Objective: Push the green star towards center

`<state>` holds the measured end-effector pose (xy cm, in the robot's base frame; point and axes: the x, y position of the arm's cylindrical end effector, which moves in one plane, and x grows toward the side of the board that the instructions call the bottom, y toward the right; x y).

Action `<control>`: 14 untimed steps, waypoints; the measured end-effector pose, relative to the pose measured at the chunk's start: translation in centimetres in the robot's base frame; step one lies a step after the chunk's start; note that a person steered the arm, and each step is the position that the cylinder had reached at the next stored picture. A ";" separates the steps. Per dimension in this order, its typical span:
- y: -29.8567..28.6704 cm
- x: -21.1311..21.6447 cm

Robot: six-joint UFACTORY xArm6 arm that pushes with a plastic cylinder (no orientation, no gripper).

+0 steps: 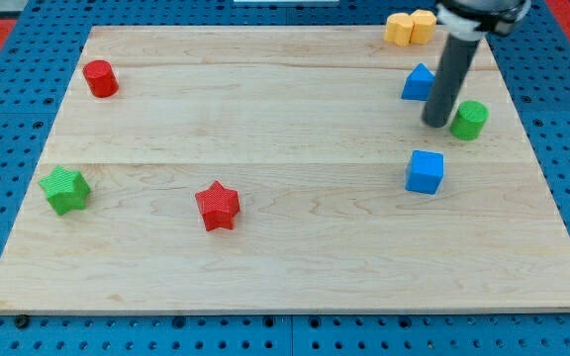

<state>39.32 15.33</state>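
The green star (65,190) sits near the counter's (285,287) left edge in the view, well to the left of the red star (217,206) and below the red cylinder (99,78). My tip (435,123) is far across the counter from the green star, just left of the green cylinder (469,120), with the blue cube (425,171) below; I carry only a rod, so there are no jaws to open or close. To do this well, I judge the tip should travel round to the green star's left side, clear of the red star, then push rightward and slightly up toward the middle.

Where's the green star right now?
The green star sits near the board's left edge in the camera view, left of the red star, below the red cylinder.
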 end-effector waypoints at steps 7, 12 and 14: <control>-45.8 3.5; -33.4 6.1; -28.8 4.0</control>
<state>43.30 -13.51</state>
